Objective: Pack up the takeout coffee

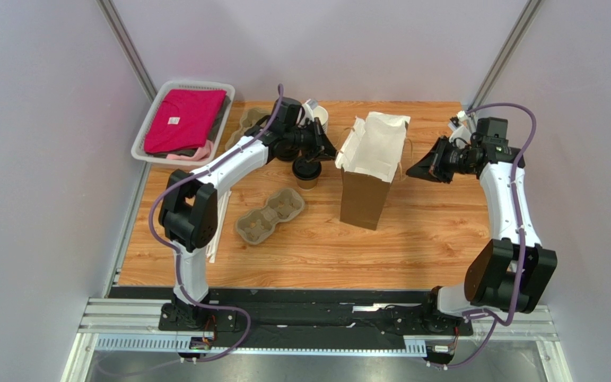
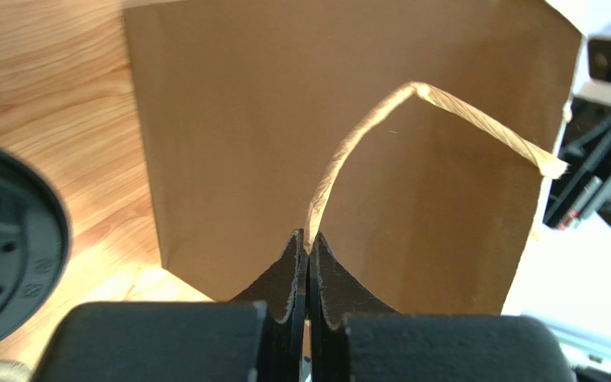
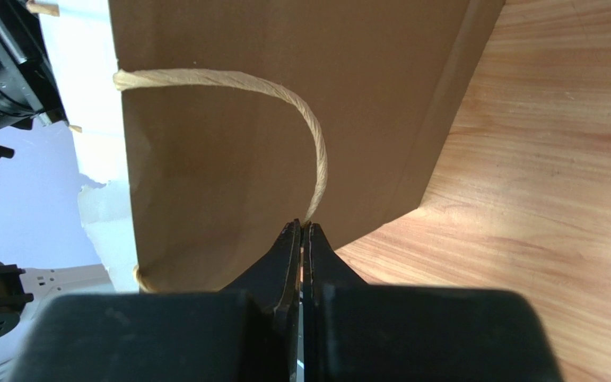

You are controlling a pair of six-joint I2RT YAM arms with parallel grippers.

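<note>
In the middle of the table, paper bag (image 1: 364,195): standing upright, mouth open, white lining showing. Just the one bag.
Left gripper (image 2: 309,243): jaws pinched tight on the left handle (image 2: 476,119), the twisted paper cord curving out from between the tips.
Right gripper (image 3: 302,232): same deal on the other side, clamped onto the right handle (image 3: 205,76). So two handles, one per arm, and both arms are busy with the bag.
Takeout coffee (image 1: 307,172): one brown cup with a black lid, sitting on the table (image 1: 444,231) just left of the bag, right under the left wrist. Not in the bag, and nobody's holding it.
Done so far: looks like the bag is stood up and spread open by its handles, ready to take something.
Left to do: pretty much the main bit, I'd say. One arm has to let go of its handle, grab the coffee and lower it into the bag upright. Can't see down inside the bag from here, so no idea if anything's in there.
Cup carriers: two pulp ones, the near carrier (image 1: 269,215) in front of the coffee and the far carrier (image 1: 251,119) partly hidden behind the left arm.
White-rimmed cups (image 1: 317,118): behind the left wrist, can't count them.
Basket (image 1: 197,83): one, far left corner, with folded clothes (image 1: 183,119) in it, pink on top.
</note>
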